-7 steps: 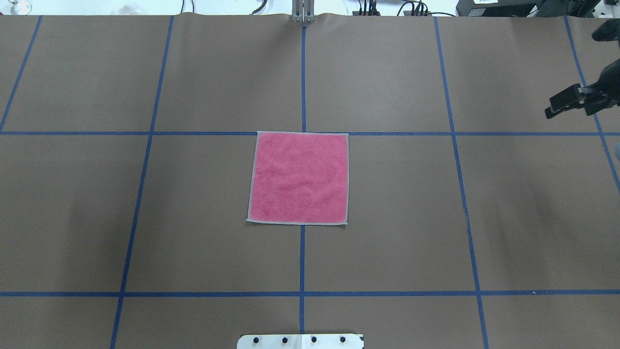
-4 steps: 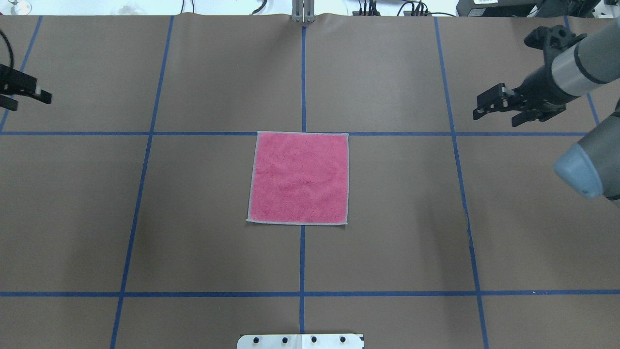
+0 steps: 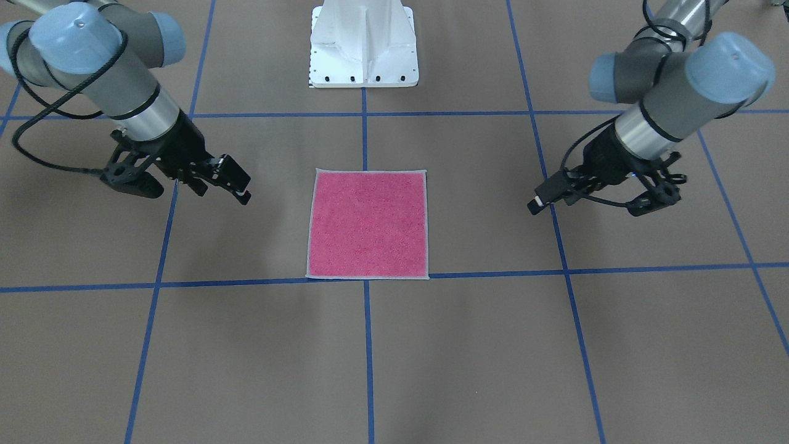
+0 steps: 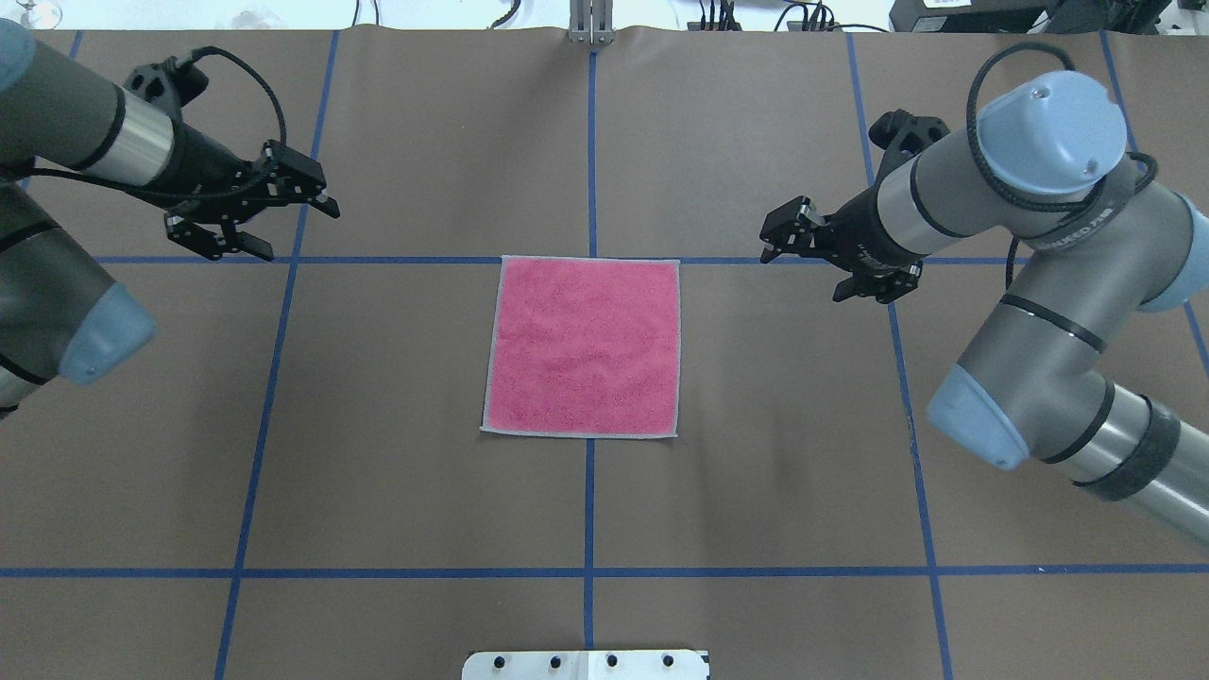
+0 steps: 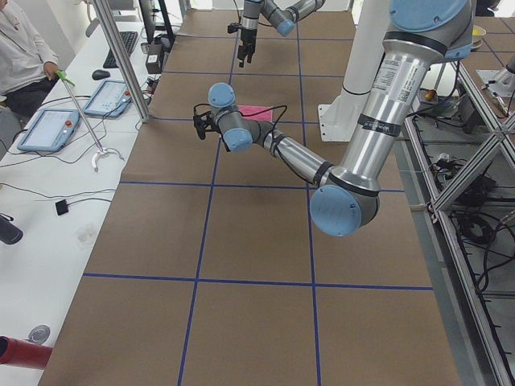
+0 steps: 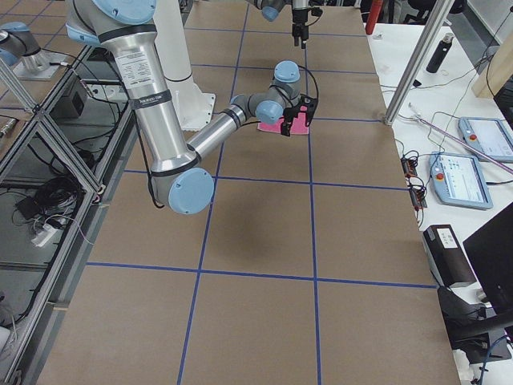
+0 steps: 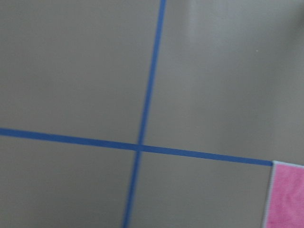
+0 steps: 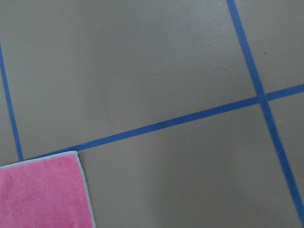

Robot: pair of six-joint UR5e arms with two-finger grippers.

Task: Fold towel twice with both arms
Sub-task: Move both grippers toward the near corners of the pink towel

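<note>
The towel (image 4: 583,346) lies flat and square at the table's centre, pink face up, with its pale hem showing all round (image 3: 367,224). My left gripper (image 4: 300,232) hovers open to the towel's far left, well apart from it; across the table it shows as (image 3: 582,209). My right gripper (image 4: 801,274) hangs open off the towel's far right corner, also apart from the cloth (image 3: 197,196). Nothing is between either pair of fingers. The left wrist view catches one towel corner (image 7: 287,197). The right wrist view catches another corner (image 8: 42,194). Neither wrist view shows fingers.
Blue tape lines (image 4: 589,142) grid the brown table cover. The white bolted pedestal (image 3: 363,43) stands at the robot's side. Beyond the far edge lie cables, tablets (image 5: 48,129) and a metal post (image 6: 417,60). A seated person (image 5: 20,48) is there.
Both arms have swung in from the sides toward the towel. The left was out of view a second ago and the right was at the edge. The towel has not moved.
</note>
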